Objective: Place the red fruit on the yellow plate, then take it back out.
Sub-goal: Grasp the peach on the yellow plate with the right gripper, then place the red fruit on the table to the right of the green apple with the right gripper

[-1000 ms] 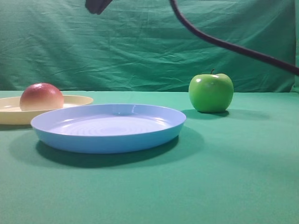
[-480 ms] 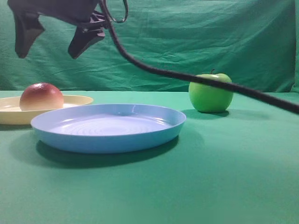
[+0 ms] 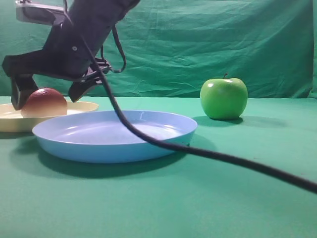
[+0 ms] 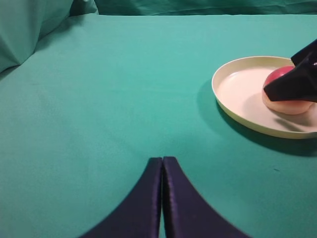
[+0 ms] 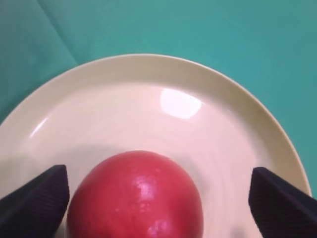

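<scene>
The red fruit (image 3: 44, 102) (image 5: 134, 196) sits on the yellow plate (image 3: 10, 121) (image 5: 148, 84) at the far left of the table. My right gripper (image 3: 47, 98) (image 5: 157, 178) has reached across and hangs low over the plate, open, with one finger on each side of the fruit. In the right wrist view the right-hand finger stands well clear of it and the left-hand finger is close beside it. The left wrist view shows the plate (image 4: 237, 89), the fruit (image 4: 276, 78) and one right finger in front of it. My left gripper (image 4: 162, 159) is shut over bare cloth, empty.
A light blue plate (image 3: 114, 141) lies in front of and right of the yellow plate. A green apple (image 3: 224, 98) stands at the back right. The right arm's black cable (image 3: 223, 157) sags across the blue plate toward the lower right. A green cloth backdrop hangs behind.
My right gripper has come down from the top left and now straddles the red fruit. Its cable has swung down in front of the blue plate. The fruit has not moved.
</scene>
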Robot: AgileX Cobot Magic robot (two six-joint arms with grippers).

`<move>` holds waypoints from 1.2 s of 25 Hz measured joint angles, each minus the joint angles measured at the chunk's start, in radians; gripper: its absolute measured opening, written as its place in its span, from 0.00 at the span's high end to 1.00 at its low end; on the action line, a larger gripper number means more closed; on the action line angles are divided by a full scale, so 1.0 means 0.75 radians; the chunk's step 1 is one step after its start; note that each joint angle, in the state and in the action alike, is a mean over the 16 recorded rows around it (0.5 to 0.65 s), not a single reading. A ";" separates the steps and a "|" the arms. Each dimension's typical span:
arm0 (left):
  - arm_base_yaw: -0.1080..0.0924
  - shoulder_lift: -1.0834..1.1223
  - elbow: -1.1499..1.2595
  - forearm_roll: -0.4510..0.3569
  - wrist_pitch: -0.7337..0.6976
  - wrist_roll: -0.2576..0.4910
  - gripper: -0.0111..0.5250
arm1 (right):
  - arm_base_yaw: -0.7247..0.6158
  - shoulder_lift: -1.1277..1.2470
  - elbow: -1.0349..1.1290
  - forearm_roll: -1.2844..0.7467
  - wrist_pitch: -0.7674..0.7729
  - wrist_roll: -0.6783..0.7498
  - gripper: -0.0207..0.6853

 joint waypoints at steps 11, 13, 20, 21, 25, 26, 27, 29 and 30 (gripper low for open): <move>0.000 0.000 0.000 0.000 0.000 0.000 0.98 | -0.097 -0.221 -0.069 -0.001 0.313 0.052 0.66; 0.000 0.000 0.000 0.000 0.000 0.000 0.98 | -0.132 -0.296 -0.072 -0.003 0.386 0.067 0.67; 0.000 0.000 0.000 0.000 0.000 0.000 0.98 | -0.279 -0.622 0.058 -0.007 0.551 0.115 0.68; 0.000 0.000 0.000 0.000 0.000 0.000 0.98 | -0.302 -0.673 0.098 -0.008 0.562 0.119 0.68; 0.000 0.000 0.000 0.000 0.000 0.000 0.98 | -0.389 -0.879 0.310 -0.014 0.558 0.125 0.69; 0.000 0.000 0.000 0.000 0.000 0.000 0.98 | -0.410 -0.932 0.375 -0.016 0.545 0.126 0.69; 0.000 0.000 0.000 0.000 0.000 0.000 0.98 | -0.431 -0.986 0.445 -0.017 0.529 0.126 0.69; 0.000 0.000 0.000 0.000 0.000 0.000 0.98 | -0.471 -1.092 0.596 -0.020 0.488 0.127 0.69; 0.000 0.000 0.000 0.000 0.000 0.000 0.98 | -0.490 -1.144 0.674 -0.021 0.464 0.128 0.69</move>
